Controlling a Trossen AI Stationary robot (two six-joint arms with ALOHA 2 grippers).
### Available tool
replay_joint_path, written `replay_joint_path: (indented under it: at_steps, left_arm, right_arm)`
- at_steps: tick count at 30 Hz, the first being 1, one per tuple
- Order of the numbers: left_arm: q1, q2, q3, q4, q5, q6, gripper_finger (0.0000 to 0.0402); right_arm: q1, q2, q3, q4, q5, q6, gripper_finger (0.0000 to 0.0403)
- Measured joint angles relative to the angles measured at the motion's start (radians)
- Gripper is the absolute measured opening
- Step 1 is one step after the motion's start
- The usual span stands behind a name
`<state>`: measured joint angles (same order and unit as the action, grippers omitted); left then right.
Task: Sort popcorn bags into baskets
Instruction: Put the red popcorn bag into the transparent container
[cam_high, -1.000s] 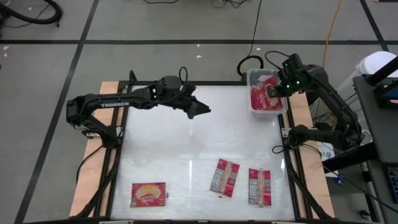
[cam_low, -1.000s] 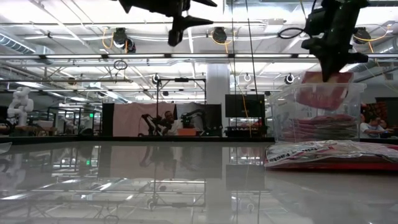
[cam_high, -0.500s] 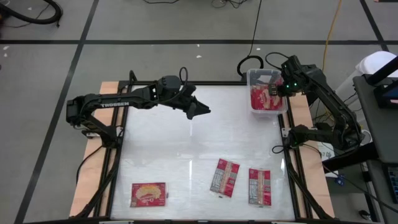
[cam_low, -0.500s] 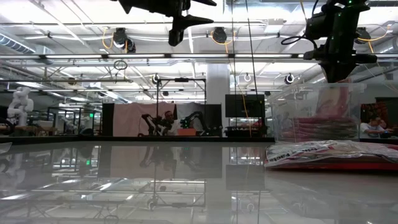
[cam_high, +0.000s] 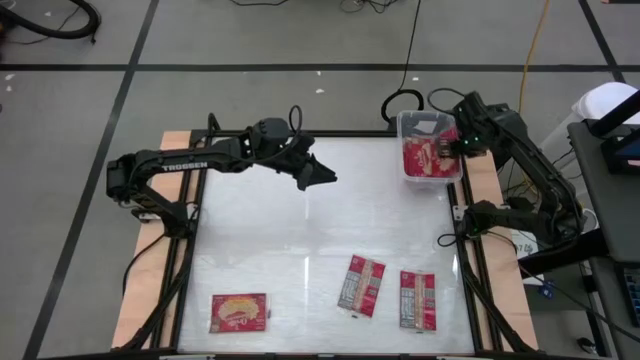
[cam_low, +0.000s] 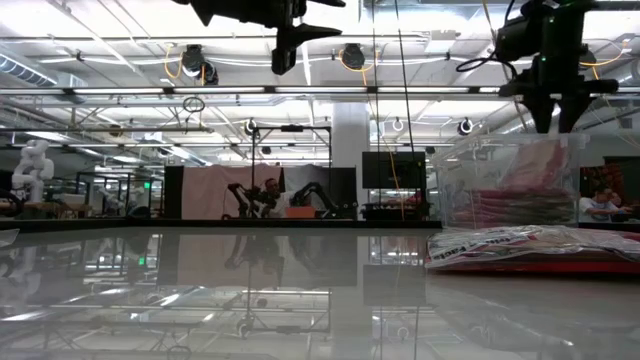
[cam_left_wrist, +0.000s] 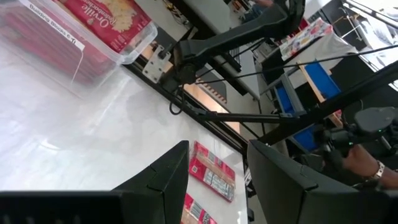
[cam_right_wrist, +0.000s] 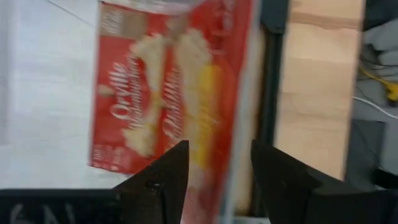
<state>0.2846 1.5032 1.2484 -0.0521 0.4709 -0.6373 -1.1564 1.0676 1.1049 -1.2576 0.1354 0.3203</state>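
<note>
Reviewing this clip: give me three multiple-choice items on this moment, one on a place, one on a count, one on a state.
1. Where is the clear basket?
A. far right corner of the table
B. near left corner
C. table centre

2. How many popcorn bags lie loose on the table?
A. one
B. three
C. five

3. The right gripper is:
A. shut on a bag
B. open above the basket
C. resting on the table

Answers: 1 A, the high view shows it there. 2 B, bags at. 3 B, its fingers stand apart, empty, over the bag in the basket.
</note>
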Motion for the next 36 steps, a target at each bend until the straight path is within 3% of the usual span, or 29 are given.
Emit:
replay_joint_path:
  at_steps: [4,13,23,29,36]
  left_arm:
    - [0.009,0.000,0.000,0.000,0.003,0.000,0.0166]
    - [0.031,0.000,0.000,0.000,0.003,0.000,0.0166]
    - [0.036,0.000,0.000,0.000,0.003,-0.004,0.0166]
    - [0.035,-0.001,0.000,-0.089,0.001,-0.001,0.0166]
    - [0.035,-0.001,0.000,-0.467,-0.064,0.014,0.0166]
  right_arm:
    - [0.000,-0.017,0.000,-0.059,0.047,0.000,0.0166]
    - [0.000,-0.050,0.000,-0.041,0.040,0.002,0.0165]
    - [0.000,-0.049,0.000,0.002,0.044,0.008,0.0129]
    - [0.000,-0.088,0.000,0.027,-0.116,0.034,0.0116]
    - [0.068,-0.221,0.000,0.168,-0.355,0.123,0.0114]
